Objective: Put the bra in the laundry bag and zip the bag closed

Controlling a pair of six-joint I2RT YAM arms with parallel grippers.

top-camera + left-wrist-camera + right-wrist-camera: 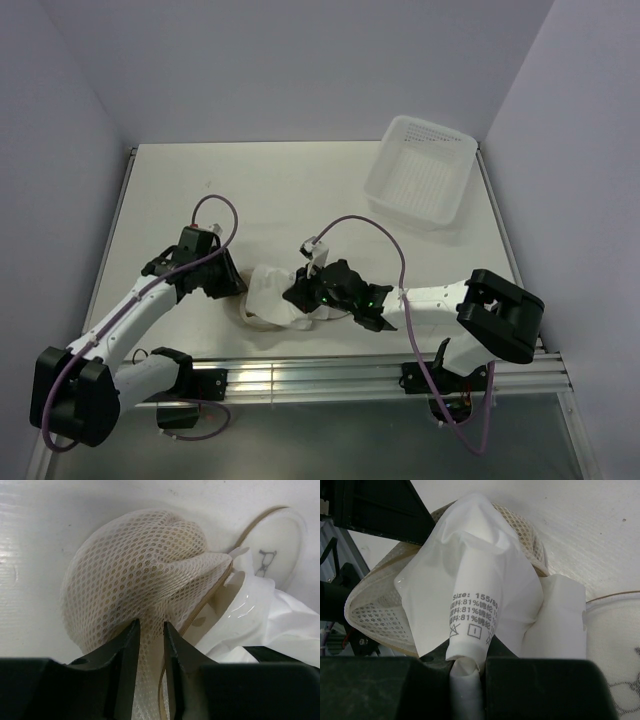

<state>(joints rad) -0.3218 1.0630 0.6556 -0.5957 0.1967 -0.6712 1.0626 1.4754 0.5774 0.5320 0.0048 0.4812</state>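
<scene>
At the near middle of the table point(250, 190), the left gripper point(151, 630) is closing on the mesh of the bag point(135, 565); the right gripper point(467, 661) clamps the white bra point(485, 570) by its label, the cloth bunched against the bag's rim. Far right stands a tray point(420, 175)

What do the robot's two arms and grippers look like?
Both alike: the left arm and right arm have white links with bulky black joints, a purple cable looping along each. The left gripper and right gripper have flat black fingers.

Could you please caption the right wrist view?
Right claw pinches the bra by its care label, mesh laundry bag behind.
</scene>
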